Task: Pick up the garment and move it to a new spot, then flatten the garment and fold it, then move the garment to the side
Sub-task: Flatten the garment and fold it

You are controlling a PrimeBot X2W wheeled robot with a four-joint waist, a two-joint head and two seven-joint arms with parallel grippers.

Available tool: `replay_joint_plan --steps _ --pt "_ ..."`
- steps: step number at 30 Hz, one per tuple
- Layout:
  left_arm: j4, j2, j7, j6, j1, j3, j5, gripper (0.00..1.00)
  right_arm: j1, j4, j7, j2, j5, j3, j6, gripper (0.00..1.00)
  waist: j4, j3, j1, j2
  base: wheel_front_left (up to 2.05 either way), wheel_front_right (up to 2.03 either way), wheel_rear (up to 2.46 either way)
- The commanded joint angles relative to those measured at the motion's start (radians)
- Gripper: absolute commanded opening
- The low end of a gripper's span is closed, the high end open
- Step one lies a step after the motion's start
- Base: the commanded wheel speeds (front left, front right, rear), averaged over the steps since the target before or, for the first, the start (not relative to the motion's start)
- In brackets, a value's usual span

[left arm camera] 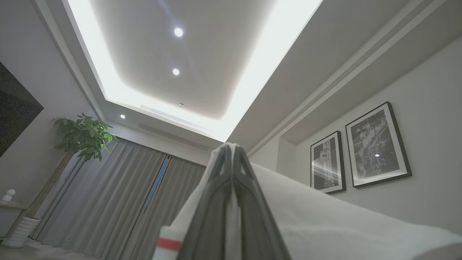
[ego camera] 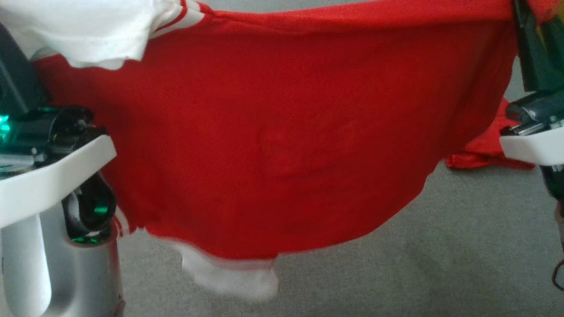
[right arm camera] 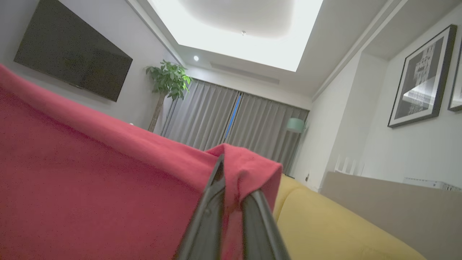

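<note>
**Garment held aloft, one gripper at each upper corner**

Item 1, your left. Left arm [ego camera: 53, 176]: pale forearm and dark wrist at the lower left of the head view. Left gripper [left arm camera: 231, 153]: in its wrist view you see both fingers pressed together, pointing towards the ceiling [left arm camera: 173, 54], with white cloth pinched between them. A red stripe crosses that cloth low beside the fingers. More white cloth falls away to the right.

Item 2, centre. Garment [ego camera: 282, 132]: red body, white sleeves with red stripes. In the head view it hangs as a broad sheet stretched between your two arms, its top edge running near level along the top of the frame. One white sleeve drapes at the upper left. Another white piece hangs, blurred, below the lower hem. The hem sags above the carpet [ego camera: 440, 264], which is grey. A red fold shows low at the right, beside the right arm; you cannot tell whether it rests on the carpet.

Item 3, your right. Right arm [ego camera: 531, 149]: pale cuff at the right edge of the head view. Right gripper [right arm camera: 234, 184]: fingers clamped on a red corner of the garment, which bunches over their tips. The red sheet runs off to the left of that wrist view.

Item 4, room behind the grippers. TV [right arm camera: 72, 65], dark, on the wall. Plant [right arm camera: 168, 77] beside grey curtains [right arm camera: 231, 119]. Yellow sofa [right arm camera: 325, 224] low at the right. Two framed prints [left arm camera: 377, 146] on the wall.
</note>
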Motion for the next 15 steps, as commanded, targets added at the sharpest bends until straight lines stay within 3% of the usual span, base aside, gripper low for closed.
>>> replay_joint_plan --steps 1,5,9,11,15 --pt "-0.04 0.022 0.017 0.004 -0.058 0.021 0.001 0.0 -0.004 -0.041 0.026 0.003 -0.008 -0.004 -0.001 0.0 0.001 0.014 0.0001 -0.0001 0.0 0.0 0.0" --pt "0.011 0.035 0.072 0.021 -0.099 0.027 -0.008 0.0 -0.001 -0.046 0.093 0.016 -0.011 -0.011 -0.001 0.0 0.01 0.077 0.0001 -0.0001 0.0 0.0 0.0" --pt "0.147 0.069 0.121 0.019 -0.221 0.048 -0.039 0.0 -0.101 0.04 0.135 0.034 0.034 0.013 -0.001 0.0 0.018 0.186 0.0001 -0.0001 0.0 0.0 0.0" --pt "0.24 0.101 0.14 0.011 -0.315 0.054 -0.046 0.0 -0.195 0.12 0.149 0.037 0.059 0.038 -0.001 0.0 0.023 0.248 0.0001 -0.0001 0.0 0.0 0.0" --pt "0.508 0.187 0.133 -0.015 -0.602 0.051 -0.032 0.0 -0.517 0.396 0.126 0.065 0.089 0.109 -0.001 0.0 0.035 0.381 0.0001 -0.0001 0.0 0.0 0.0"
